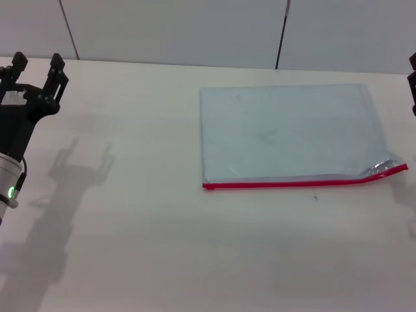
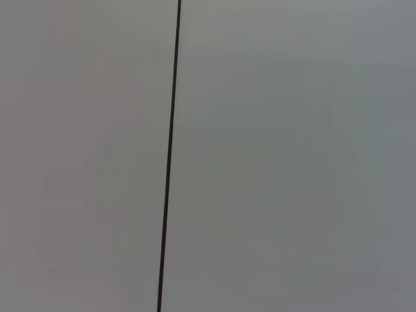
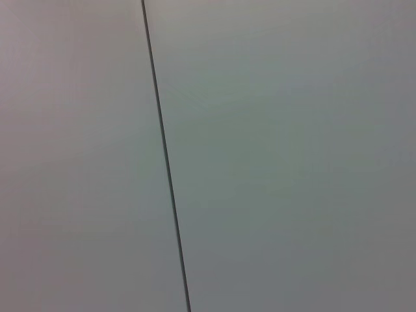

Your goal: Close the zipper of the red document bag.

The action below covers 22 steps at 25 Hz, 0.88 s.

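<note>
White table [image 1: 130, 247]; zipper [image 1: 286, 184] left-right.

Bright even light, soft shadows on table [image 1: 130, 247]

Left gripper [image 1: 38, 64]: matte black angular body, two black fingers ending in angled tapering tips, a small white patch set in the body just behind the fingers. Behind the body a silver-white cylindrical wrist segment with a small green light. Right gripper [image 1: 413, 81]: only a thin sliver of black casing at the frame edge.
</note>
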Each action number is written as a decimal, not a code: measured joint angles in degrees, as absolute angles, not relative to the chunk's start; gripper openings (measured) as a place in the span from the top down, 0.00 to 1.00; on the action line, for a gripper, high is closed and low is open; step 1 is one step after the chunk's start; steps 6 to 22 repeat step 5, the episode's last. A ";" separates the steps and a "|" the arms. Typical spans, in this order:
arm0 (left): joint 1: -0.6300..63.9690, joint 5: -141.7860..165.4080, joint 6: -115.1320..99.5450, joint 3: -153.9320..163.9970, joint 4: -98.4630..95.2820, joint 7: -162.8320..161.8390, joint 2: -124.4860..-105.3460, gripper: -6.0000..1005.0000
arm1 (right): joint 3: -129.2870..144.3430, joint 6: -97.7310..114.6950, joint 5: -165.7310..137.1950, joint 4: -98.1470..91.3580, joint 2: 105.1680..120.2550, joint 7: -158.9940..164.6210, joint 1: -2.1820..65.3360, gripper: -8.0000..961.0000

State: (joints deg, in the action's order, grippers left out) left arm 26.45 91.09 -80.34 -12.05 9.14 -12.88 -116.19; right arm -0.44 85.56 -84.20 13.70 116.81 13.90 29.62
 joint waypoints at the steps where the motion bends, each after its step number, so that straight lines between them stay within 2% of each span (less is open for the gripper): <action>1: 26.45 91.10 -80.34 -12.06 9.14 -12.88 -116.19 0.32 | -0.42 85.59 -84.21 13.70 116.81 13.92 29.62 0.50; 22: 26.45 91.08 -80.34 -12.08 9.14 -12.90 -116.19 0.32 | -0.36 85.61 -84.24 13.70 116.75 14.99 29.61 0.50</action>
